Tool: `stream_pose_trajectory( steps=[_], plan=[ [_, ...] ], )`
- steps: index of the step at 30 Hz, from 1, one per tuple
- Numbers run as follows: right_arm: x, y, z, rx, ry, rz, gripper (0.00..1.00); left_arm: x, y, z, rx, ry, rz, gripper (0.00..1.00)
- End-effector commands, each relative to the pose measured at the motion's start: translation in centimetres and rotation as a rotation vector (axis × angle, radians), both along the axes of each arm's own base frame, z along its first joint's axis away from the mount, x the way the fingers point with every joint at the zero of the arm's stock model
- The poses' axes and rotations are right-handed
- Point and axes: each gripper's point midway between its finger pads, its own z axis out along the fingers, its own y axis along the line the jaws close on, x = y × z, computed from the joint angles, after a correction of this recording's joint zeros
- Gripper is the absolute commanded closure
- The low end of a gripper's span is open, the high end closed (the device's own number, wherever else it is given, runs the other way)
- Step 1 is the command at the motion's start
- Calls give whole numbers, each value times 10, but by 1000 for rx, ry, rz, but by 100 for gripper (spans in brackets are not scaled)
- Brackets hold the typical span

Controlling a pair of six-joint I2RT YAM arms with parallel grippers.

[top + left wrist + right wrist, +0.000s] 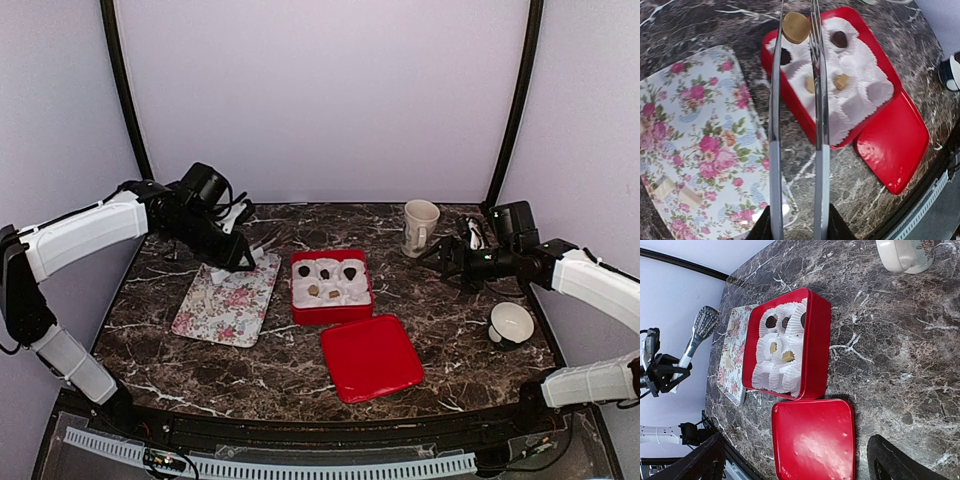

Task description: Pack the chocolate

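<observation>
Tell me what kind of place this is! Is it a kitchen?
Probably a robot practice booth, not a kitchen: a left arm and a right arm reach over a marble-patterned table, and plain pale walls with black poles close it in.

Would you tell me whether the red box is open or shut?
Open: the red box shows its paper cups, and its lid lies flat beside it.

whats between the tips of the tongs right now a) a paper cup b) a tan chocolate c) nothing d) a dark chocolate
b: a tan chocolate sits pinched between the tips of the tongs, over the edge of the red box.
</observation>
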Motion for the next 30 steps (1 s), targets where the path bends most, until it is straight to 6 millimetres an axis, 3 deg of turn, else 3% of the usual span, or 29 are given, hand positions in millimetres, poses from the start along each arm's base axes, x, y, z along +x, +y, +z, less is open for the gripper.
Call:
stream_pose_trajectory(
  steps=[1,7,11,30],
  plan=[
    [3,1,15,25,-53,4,0,-17,-45,21,-83,-56,-127,80],
    [1,1,16,26,-53,6,0,-37,-92,5,-86,-24,-241,81],
    [0,0,15,24,-49,2,0,-41,-112,-9,-70,7,-277,81],
    [-6,-6,13,15,-41,-24,0,-29,-136,-49,-14,64,-306,79]
  ],
)
